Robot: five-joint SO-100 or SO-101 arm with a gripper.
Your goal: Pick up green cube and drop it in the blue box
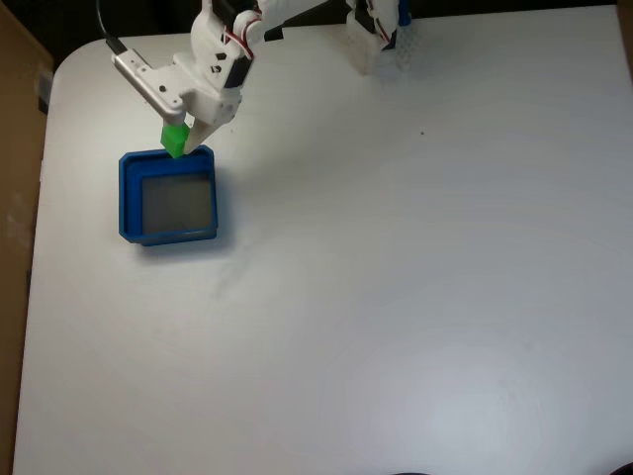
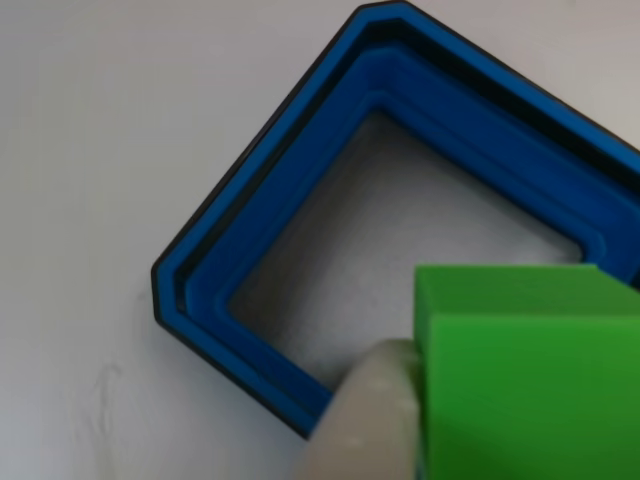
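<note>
The green cube [image 1: 176,139] hangs just above the far rim of the blue box [image 1: 128,198], held between the white fingers of my gripper [image 1: 181,141], which is shut on it. In the other view the cube [image 2: 520,380] looms large at the lower right, with one pale fingertip [image 2: 365,420] pressed against its left face. Below it lies the blue box [image 2: 250,240], its grey floor bare. The box sits near the left side of the white table in the fixed view.
The arm's base [image 1: 376,30] stands at the far edge of the white table [image 1: 396,297]. A brown board [image 1: 15,148] borders the table's left edge. Open tabletop spreads to the right of the box and towards the near edge.
</note>
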